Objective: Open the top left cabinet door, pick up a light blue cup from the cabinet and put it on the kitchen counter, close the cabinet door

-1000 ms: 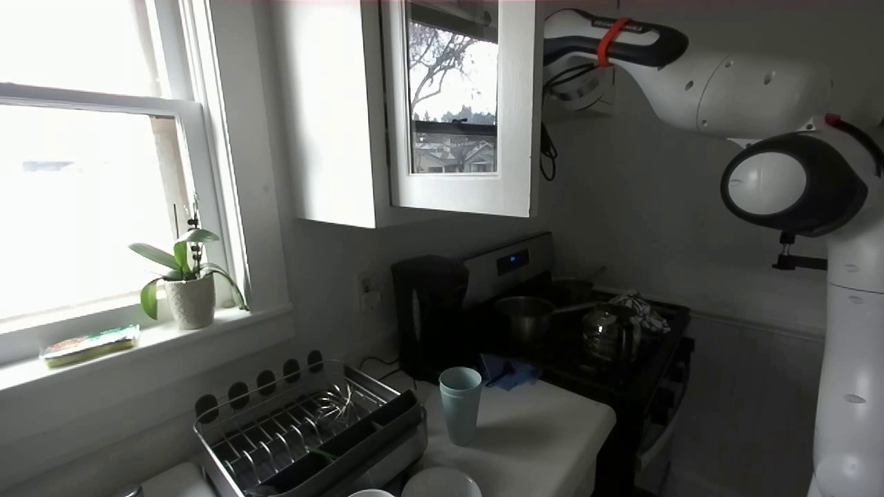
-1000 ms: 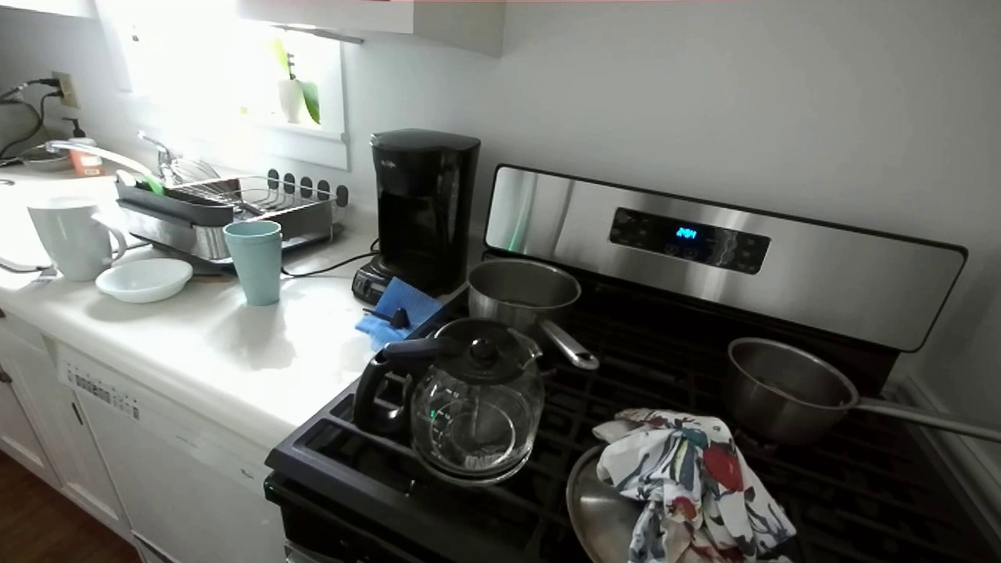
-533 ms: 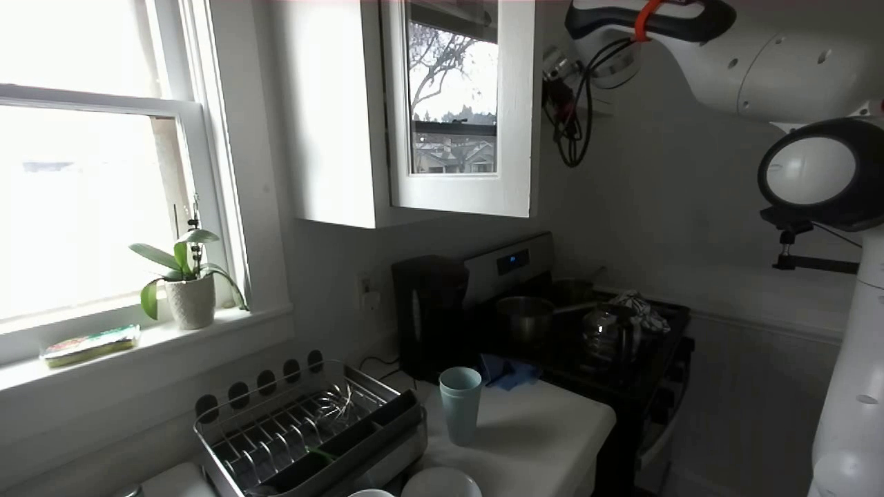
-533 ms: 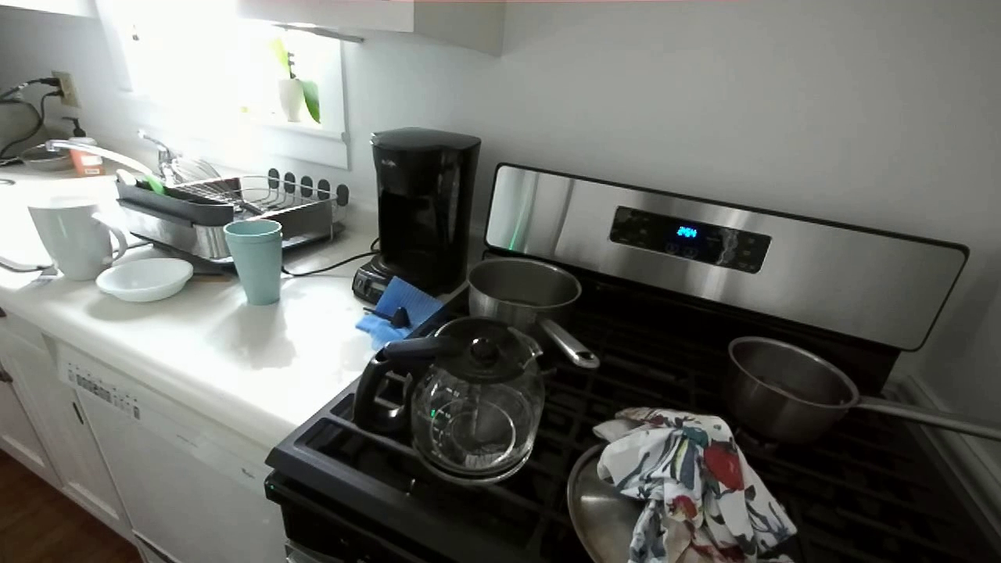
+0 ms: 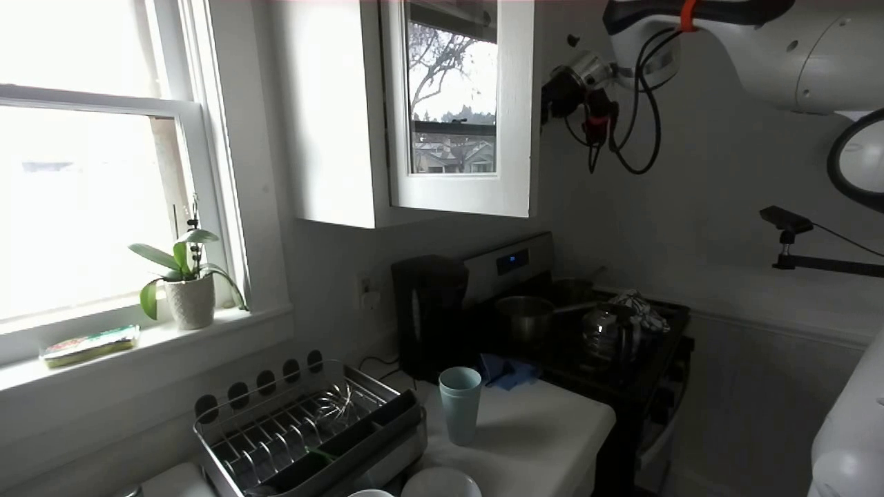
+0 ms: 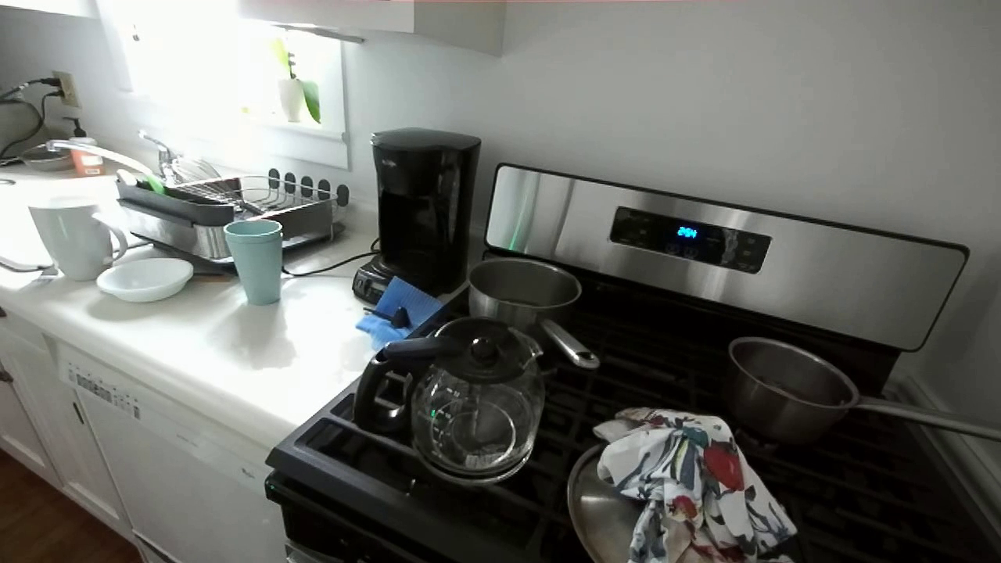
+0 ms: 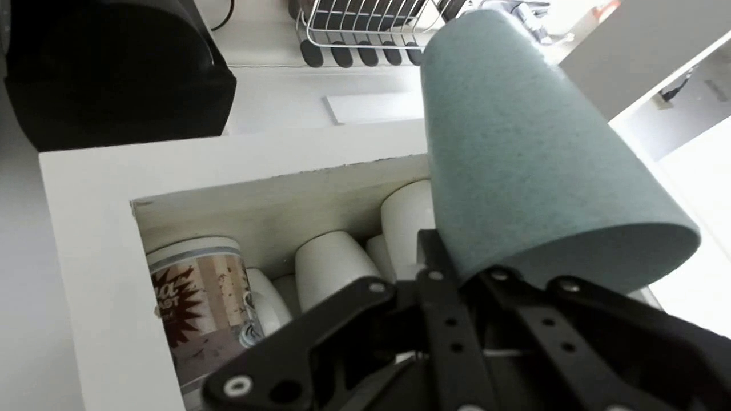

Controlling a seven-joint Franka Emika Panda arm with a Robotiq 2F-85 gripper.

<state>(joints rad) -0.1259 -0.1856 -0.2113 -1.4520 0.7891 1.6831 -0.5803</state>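
Observation:
My gripper [image 7: 461, 268] is shut on the rim of the light blue cup [image 7: 531, 160] in the wrist view, which stands upside down. One finger lies along the cup's outer wall; the other goes into its mouth. The cup is tilted and outside the frame of the cabinet [image 7: 228, 162]. In an exterior view the top left cabinet door [image 5: 514, 138] stands open and hides both gripper and held cup; only the wrist shows past its edge. Below is the white kitchen counter [image 6: 313, 336], where a similar blue-green cup [image 6: 254, 262] stands upright.
White cups [image 7: 334, 265] and a printed mug [image 7: 200, 302] sit inside the cabinet. Around the counter are a dish rack [image 5: 373, 442], a white bowl [image 6: 145, 280], a white mug [image 6: 74, 242], a black coffee maker [image 6: 426, 211] and the stove with a glass carafe [image 6: 477, 422].
In an exterior view the arm has drawn back to the right, so its wrist and cables have come out from behind the door. The door and the counter things have not moved.

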